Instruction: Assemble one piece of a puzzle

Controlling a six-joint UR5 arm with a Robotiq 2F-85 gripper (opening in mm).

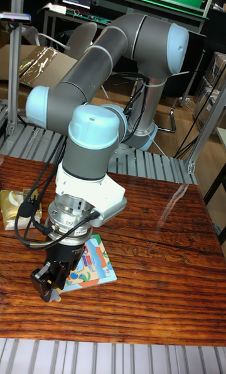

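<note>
One arm hangs its pincer (53,284) low at the puzzle's (94,264) left edge on the desk (157,273) — likely to seat a piece — though its grip I cannot tell.

Arm (94,72): thick cylindrical links in dark grey metallic finish, glossy. Joint housings capped with pale blue round covers (93,126); one cap shows a small central dot. Wrist flange carries a white angular mounting bracket (94,192) with a flat sloped plate. Below it, a silver ring-shaped adapter with a small label, text too small to read. Black cables (31,214) loop from the forearm down to the adapter, ending in black plug connectors. Gripper (50,284): black, boxy body, two short fingers.
</note>
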